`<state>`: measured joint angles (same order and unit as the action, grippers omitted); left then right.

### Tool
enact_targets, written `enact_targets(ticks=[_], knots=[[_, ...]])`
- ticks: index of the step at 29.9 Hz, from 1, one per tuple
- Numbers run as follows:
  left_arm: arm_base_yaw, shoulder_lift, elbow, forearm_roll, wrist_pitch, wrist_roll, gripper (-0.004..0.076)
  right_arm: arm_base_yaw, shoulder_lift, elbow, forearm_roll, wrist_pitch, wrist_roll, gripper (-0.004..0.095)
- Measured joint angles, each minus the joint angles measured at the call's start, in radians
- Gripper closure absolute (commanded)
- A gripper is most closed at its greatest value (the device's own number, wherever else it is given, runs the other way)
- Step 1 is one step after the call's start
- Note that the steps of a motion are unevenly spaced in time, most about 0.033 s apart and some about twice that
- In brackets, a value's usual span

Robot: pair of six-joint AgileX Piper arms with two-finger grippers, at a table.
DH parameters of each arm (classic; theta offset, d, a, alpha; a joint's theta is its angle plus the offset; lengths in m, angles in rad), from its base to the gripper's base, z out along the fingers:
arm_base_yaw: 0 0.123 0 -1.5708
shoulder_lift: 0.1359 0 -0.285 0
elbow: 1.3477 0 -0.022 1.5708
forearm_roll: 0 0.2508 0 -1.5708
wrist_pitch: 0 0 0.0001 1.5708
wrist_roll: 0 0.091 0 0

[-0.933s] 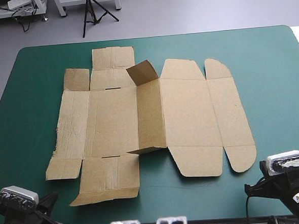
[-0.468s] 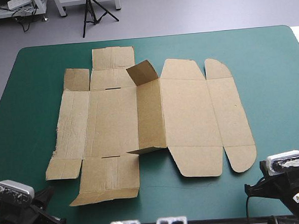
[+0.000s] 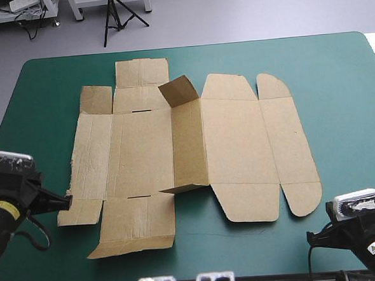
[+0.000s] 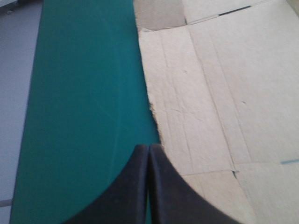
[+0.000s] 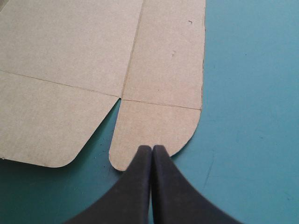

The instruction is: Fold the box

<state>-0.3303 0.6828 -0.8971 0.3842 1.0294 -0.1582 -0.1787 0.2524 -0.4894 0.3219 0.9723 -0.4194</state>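
Pointing at box (image 4: 210,93) left edge, left tool (image 4: 149,147) pinched, not touching.

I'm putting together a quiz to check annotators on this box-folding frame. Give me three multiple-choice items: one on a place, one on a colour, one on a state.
1. Where is the left gripper?
A: at the left edge of the box
B: over the box's middle
C: at the box's right edge

2. What colour is the box?
A: white
B: brown
C: black

3. How do the fingers of the right gripper stand?
A: wide open
B: shut on the box
C: shut, holding nothing

Key:
1 A: its tip lies by the sheet's ragged left edge.
2 B: it is plain brown board in every view.
3 C: the fingers meet in one arch over the rounded flap, which lies flat.
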Motion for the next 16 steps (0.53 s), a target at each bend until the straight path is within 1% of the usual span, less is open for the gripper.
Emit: enact_targets(ticks=[4, 9, 12, 16], knots=[[0.000, 0.139, -0.084, 0.089, -0.001, -0.068, 0.0731, 0.000, 0.000, 0.000, 0.000, 0.000, 0.000, 0.0926], [0.013, 0.312, -0.207, 0.097, -0.004, -0.096, 0.0713, 0.000, 0.000, 0.000, 0.000, -0.002, 0.000, 0.0926], [0.086, 0.408, -0.279, 0.048, -0.009, -0.092, 0.0708, 0.000, 0.000, 0.000, 0.000, -0.003, 0.000, 0.0926], [0.266, 0.521, -0.366, -0.155, -0.007, -0.001, 0.0708, 0.000, 0.000, 0.000, -0.001, -0.003, 0.000, 0.0926]])
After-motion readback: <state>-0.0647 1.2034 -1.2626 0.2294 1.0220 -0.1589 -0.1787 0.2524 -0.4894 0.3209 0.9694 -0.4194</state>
